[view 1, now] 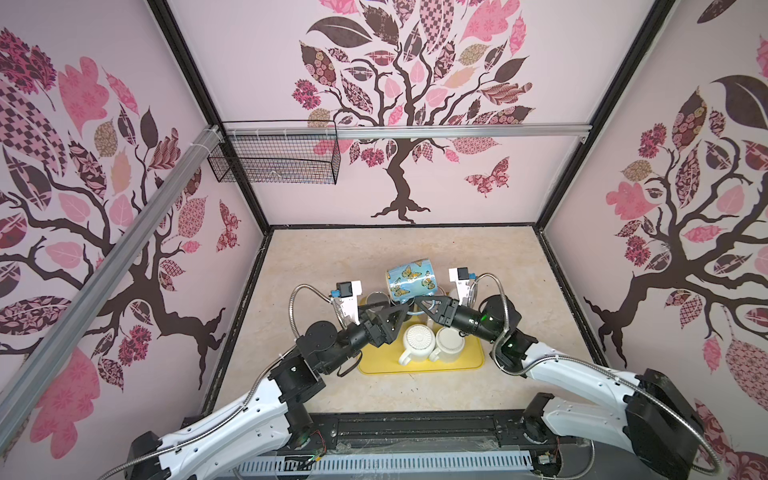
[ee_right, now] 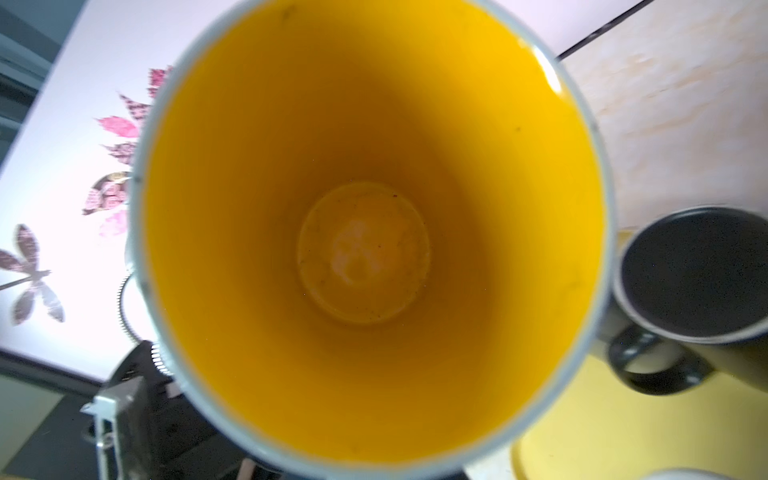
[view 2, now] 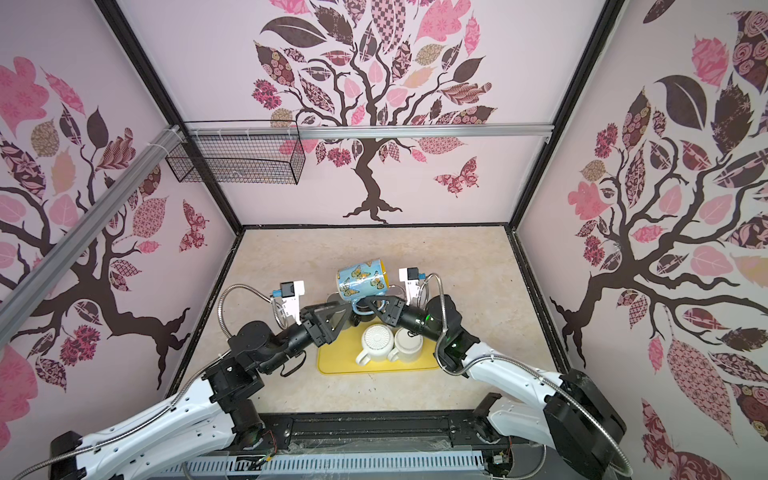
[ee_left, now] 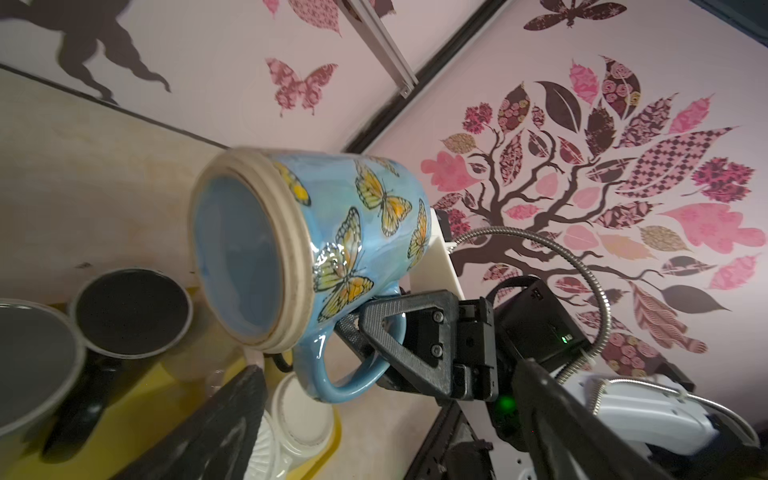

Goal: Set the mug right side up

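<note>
1. I see the mug [view 1: 411, 279] lying sideways in the air above the tray [view 1: 419, 368].
2. My right gripper [view 1: 420, 301] pinches its handle [ee_left: 345, 392].
3. My left gripper [view 1: 386, 308] stands wide, holding nothing, just beside it.

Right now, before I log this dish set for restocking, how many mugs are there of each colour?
Blue butterfly mug: 1
White mugs: 2
Dark mugs: 2
Total: 5
</note>
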### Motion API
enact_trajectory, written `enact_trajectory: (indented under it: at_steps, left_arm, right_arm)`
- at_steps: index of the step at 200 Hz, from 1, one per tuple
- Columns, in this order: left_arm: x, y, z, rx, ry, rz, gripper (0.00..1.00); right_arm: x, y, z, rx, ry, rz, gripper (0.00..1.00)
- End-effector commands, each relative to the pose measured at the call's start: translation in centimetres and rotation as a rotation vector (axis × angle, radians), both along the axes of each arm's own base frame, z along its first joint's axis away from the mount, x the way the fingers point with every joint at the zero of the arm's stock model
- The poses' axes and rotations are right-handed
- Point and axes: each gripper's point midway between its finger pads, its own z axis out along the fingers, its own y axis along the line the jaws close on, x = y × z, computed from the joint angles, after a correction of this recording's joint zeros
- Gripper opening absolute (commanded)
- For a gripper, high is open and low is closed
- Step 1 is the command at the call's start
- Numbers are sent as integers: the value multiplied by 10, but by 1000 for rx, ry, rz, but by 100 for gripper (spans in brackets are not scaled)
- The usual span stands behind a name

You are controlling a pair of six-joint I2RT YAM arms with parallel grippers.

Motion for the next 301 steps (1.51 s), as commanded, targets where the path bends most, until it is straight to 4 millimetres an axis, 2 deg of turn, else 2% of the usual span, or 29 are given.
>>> enact_trajectory:
  at_steps: [1,23,37,58,74,85,118,151,167,199,234,264,301]
  left_arm:
    - [17,42,-29,210,54,170,96]
    - [24,57,-42,210,168,140,96]
    - [24,58,-50,233,212,88,96]
    - [23,58,-56,271,180,68,96]
    - [25,57,-58,281,181,68,96]
    - [27,56,-61,292,189,65,96]
    - [30,50,-66,311,199,46,95]
    - [30,44,-71,291,212,15,95]
    - [29,43,-74,303,214,6,95]
    - [27,42,-79,322,216,-6,95]
    - [27,41,-84,328,225,-18,94]
    - [26,41,-89,338,227,-21,94]
    - [25,42,-93,338,229,-16,94]
  right_arm:
    - [14,-30,88,-13,-253,-132,0]
    - [54,-60,83,-234,-226,-298,0]
    - [80,-79,75,-402,-206,-399,0]
    - [115,-107,64,-620,-211,-544,0]
    - [141,-127,51,-712,-169,-595,0]
    - [156,-151,46,-762,-138,-668,0]
    - [186,-210,26,-898,-100,-801,0]
    - [202,-266,-14,-1028,3,-884,0]
    - [205,-287,-35,-1065,61,-901,0]
    - [207,-306,-72,-1169,135,-912,0]
    - [207,-305,-108,-1183,206,-879,0]
    - [203,-312,-126,-1214,234,-903,0]
    - [200,-315,-136,-1240,233,-905,0]
